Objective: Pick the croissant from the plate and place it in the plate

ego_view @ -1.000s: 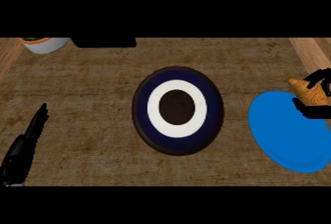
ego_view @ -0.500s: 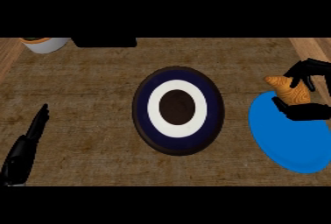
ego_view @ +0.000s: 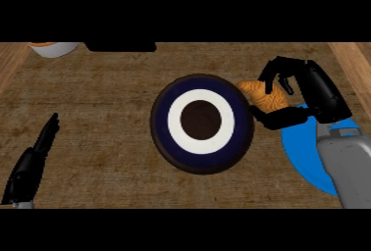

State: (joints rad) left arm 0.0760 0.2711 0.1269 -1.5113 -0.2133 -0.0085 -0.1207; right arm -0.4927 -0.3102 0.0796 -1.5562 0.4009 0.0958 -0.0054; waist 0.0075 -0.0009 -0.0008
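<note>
Now croissant (ego_view: 264, 95) held in right hand (ego_view: 308, 93)

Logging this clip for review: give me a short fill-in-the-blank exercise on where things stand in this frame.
1. The right hand is curled round the ____.
2. The croissant is held beside the right rim of the dark ringed plate, whose centre is ____.
3. The plate under the right forearm is ____.
4. The left hand holds ____.

Missing words: croissant; brown; blue; nothing

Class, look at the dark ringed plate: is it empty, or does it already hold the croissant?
Empty. The ringed plate shows bare rings; the croissant is in the right hand at its right rim.
</note>
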